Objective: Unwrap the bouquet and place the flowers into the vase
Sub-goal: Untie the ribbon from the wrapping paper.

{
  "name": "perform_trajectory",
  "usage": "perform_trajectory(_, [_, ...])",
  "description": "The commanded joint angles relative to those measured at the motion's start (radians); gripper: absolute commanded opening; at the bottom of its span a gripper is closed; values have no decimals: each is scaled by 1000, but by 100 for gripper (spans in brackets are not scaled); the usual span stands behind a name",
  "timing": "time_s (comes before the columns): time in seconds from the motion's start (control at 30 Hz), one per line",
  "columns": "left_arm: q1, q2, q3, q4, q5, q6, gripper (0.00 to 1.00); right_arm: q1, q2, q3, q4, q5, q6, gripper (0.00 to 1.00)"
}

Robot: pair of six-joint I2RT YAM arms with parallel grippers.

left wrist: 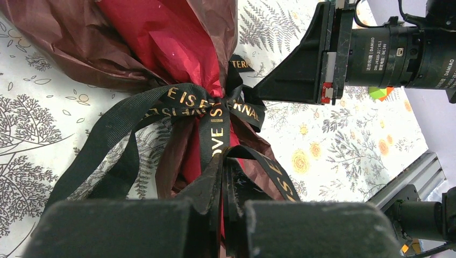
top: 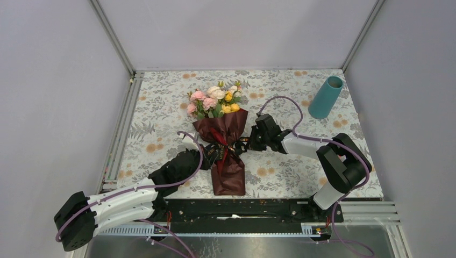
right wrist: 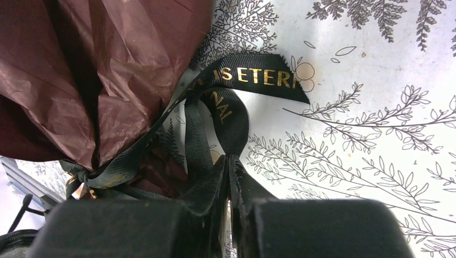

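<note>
With left claw (left wrist: 223, 166) and right claw (right wrist: 228, 164) each pinching the ribbon (right wrist: 253, 75), draw both steadily back from the knot (left wrist: 215, 105) ahead.

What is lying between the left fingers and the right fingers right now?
The bouquet's tied waist and the black ribbon knot. The top view shows it best, with the left fingers and right fingers pinching ribbon on either side.

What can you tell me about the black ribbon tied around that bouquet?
The ribbon is black tape with gold printed letters, tied in a bow around the narrow waist of the bouquet and its maroon paper. Its loops and tails spread onto the flowered tablecloth. The left pincer and the right pincer each pinch a strand, from opposite sides; the bow is not yet undone.
</note>
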Motion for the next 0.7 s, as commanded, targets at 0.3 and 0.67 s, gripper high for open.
perform_trajectory(0.3, [23, -40, 46, -77, -56, -28, 0, 11, -233, -37, -2, 4, -4, 0])
perform_trajectory(0.67, [34, -58, 12, -63, -33, -41, 0, 229, -150, 159, -40, 58, -43, 0])
